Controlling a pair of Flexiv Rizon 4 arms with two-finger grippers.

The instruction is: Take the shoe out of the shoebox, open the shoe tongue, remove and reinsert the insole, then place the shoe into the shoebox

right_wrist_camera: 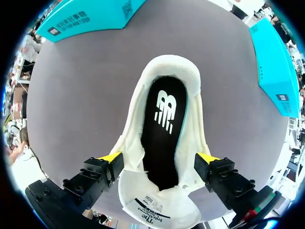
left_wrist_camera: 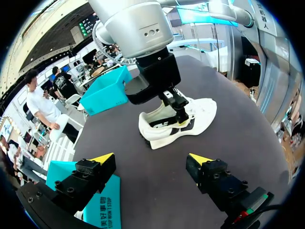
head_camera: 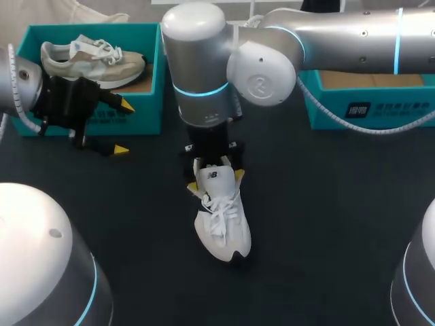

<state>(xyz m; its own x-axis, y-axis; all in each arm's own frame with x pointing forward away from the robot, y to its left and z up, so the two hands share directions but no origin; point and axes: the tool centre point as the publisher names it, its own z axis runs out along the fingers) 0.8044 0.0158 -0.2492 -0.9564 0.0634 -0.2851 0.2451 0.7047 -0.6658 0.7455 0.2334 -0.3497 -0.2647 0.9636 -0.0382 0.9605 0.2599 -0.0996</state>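
Two arms: right arm [head_camera: 340, 37] hangs over the table [head_camera: 326, 204], left arm [head_camera: 17, 85] by the left box [head_camera: 153, 81]. Two boxes; right box [head_camera: 353, 112] stands opposite. Two shoes: beige shoe [head_camera: 92, 61] boxed, white shoe [head_camera: 221, 224] on the table, its sides straddled by the open right gripper [head_camera: 216, 180], not held. Left gripper [head_camera: 122, 127] spread, empty. One insole [right_wrist_camera: 164, 129] inside.

Dark table [head_camera: 326, 224] bearing 1 white shoe [head_camera: 221, 217], set between the tips of the right claw [head_camera: 216, 180]. Also bearing 2 teal boxes: near shoebox [head_camera: 129, 115] just beside the left claw [head_camera: 124, 128], far shoebox [head_camera: 367, 112] well apart from both claws.
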